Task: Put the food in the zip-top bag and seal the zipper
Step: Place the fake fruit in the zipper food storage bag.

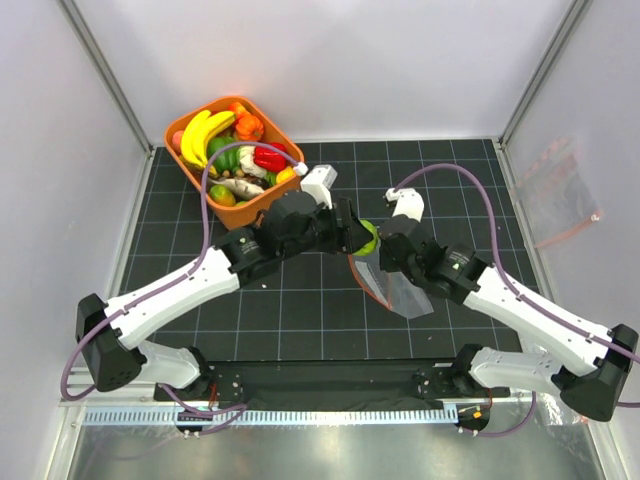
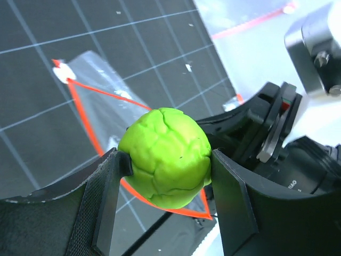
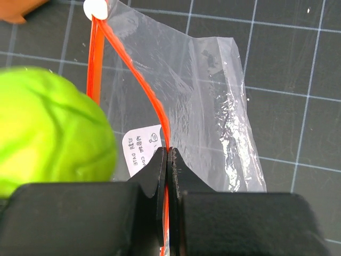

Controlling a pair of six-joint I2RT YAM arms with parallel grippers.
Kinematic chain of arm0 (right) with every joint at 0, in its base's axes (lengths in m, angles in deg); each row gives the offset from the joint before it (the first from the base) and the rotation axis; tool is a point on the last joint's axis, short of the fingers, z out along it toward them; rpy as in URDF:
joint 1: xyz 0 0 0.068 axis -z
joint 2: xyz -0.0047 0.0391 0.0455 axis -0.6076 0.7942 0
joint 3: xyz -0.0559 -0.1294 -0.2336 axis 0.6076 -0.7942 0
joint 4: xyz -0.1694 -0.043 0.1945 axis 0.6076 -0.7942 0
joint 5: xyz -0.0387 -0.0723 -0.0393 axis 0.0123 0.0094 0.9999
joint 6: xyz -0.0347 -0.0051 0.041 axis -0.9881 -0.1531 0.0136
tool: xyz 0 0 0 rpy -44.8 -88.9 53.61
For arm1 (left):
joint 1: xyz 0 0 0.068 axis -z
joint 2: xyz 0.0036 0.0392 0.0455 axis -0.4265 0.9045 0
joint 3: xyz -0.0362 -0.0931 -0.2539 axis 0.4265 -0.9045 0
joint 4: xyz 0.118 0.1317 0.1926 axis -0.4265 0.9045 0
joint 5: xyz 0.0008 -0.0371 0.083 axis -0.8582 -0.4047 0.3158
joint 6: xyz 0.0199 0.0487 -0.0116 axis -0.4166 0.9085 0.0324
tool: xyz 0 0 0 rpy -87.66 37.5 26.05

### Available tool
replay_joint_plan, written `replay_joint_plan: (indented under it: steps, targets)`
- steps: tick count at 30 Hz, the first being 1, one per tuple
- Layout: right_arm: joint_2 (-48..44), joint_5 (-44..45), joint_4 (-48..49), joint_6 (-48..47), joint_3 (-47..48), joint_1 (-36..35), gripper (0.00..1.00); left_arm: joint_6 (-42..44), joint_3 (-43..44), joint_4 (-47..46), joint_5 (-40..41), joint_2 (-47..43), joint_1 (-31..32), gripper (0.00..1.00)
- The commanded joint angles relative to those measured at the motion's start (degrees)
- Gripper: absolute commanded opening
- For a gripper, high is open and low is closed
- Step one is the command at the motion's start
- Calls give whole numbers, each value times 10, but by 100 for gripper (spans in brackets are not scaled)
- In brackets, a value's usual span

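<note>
My left gripper point(image 2: 168, 160) is shut on a lime-green toy fruit point(image 2: 166, 157) and holds it over the open mouth of the zip-top bag point(image 2: 104, 106). The bag is clear and hangs over the dark grid mat in the top view point(image 1: 398, 288). Its red-orange zipper point(image 3: 152, 96) gapes in a V, with a white tab point(image 3: 96, 8) at the far end. My right gripper point(image 3: 168, 154) is shut on one zipper lip and holds it up. The green fruit point(image 3: 48, 133) sits just left of it. In the top view both grippers meet at the mat's middle, left point(image 1: 362, 238), right point(image 1: 385, 252).
An orange tub point(image 1: 283, 135) at the back left holds more food: a banana point(image 1: 200, 135), a red pepper point(image 1: 268, 158) and others. A second clear bag point(image 1: 565, 190) lies against the right wall. Walls close in the mat on three sides.
</note>
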State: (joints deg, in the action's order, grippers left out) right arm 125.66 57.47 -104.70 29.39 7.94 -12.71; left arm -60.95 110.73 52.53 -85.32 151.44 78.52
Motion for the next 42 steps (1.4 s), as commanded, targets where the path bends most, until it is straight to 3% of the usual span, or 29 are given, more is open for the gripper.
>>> replay_joint_plan:
  steps: [1, 11, 19, 29, 42]
  targets:
    - [-34, 3, 25, 22, 14, 2, 1, -18, -12, -59, 1, -21, 13, 48]
    - [-94, 23, 36, 64, -10, 10, 1, -36, -59, -88, 19, 4, 48, 48]
    - [-111, 11, 35, 80, -25, 12, 1, -27, -47, -81, 54, 33, 69, 50]
    - [-131, 7, 36, 90, -43, 13, 1, -16, -29, -59, 68, 39, 72, 94]
    - [-144, 8, 33, 90, -48, 13, 1, -31, -31, -54, 39, 2, 72, 94]
